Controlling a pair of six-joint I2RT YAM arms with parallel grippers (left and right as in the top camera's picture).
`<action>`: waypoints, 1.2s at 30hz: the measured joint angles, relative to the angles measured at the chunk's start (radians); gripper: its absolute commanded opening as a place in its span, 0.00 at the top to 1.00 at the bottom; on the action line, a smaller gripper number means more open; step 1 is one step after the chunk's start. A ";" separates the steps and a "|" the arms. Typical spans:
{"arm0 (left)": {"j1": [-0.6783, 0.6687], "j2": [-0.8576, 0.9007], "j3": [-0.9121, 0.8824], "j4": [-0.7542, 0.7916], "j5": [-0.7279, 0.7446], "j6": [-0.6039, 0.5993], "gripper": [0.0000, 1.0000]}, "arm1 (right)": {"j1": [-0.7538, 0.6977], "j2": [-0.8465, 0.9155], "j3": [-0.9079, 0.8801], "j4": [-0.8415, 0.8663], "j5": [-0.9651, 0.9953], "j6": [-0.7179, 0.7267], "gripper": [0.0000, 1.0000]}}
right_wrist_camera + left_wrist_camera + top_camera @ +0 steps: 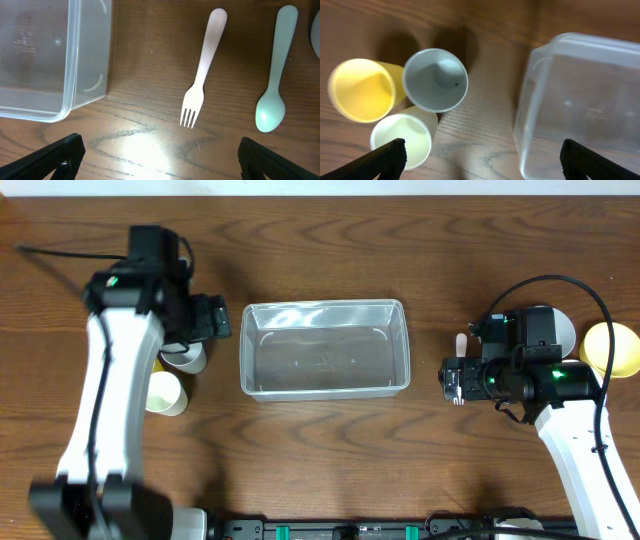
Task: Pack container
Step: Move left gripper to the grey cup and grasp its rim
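Overhead, left pincer (226,318) hovers spread beside container (325,306)

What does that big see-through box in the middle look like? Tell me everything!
The container is a big rectangular tub of clear plastic, with rounded corners and a rim around the top. It stands upright and open, with nothing inside. It sits flat in the middle of the wooden table, long side running left to right. Only the table touches it.
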 measured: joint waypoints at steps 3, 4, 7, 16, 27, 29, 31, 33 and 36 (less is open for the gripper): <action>0.001 0.098 0.000 0.016 -0.001 0.000 0.02 | 0.000 0.000 0.000 -0.005 -0.001 0.000 0.01; 0.001 0.121 0.000 0.016 -0.002 0.000 0.02 | 0.000 0.000 0.000 -0.008 -0.001 0.000 0.01; 0.005 0.179 0.000 0.019 -0.003 0.000 0.02 | 0.000 0.000 0.000 -0.010 -0.001 0.000 0.01; 0.043 0.265 0.000 0.040 -0.005 -0.001 0.04 | 0.000 0.000 0.000 -0.013 -0.001 0.000 0.01; 0.064 0.358 0.000 0.059 -0.010 -0.002 0.12 | 0.000 0.000 0.000 -0.013 -0.001 0.000 0.01; 0.064 0.363 0.000 0.063 -0.011 -0.002 0.26 | 0.000 0.000 0.000 -0.013 -0.001 0.000 0.01; 0.064 0.363 0.000 0.065 -0.011 -0.011 0.42 | 0.000 0.000 0.000 -0.013 -0.001 0.000 0.01; 0.064 0.363 0.000 0.067 -0.011 -0.009 0.53 | 0.000 0.000 0.000 -0.013 -0.001 0.000 0.01; 0.064 0.363 0.000 0.068 -0.011 -0.005 0.65 | 0.000 0.000 0.000 -0.013 -0.001 0.000 0.01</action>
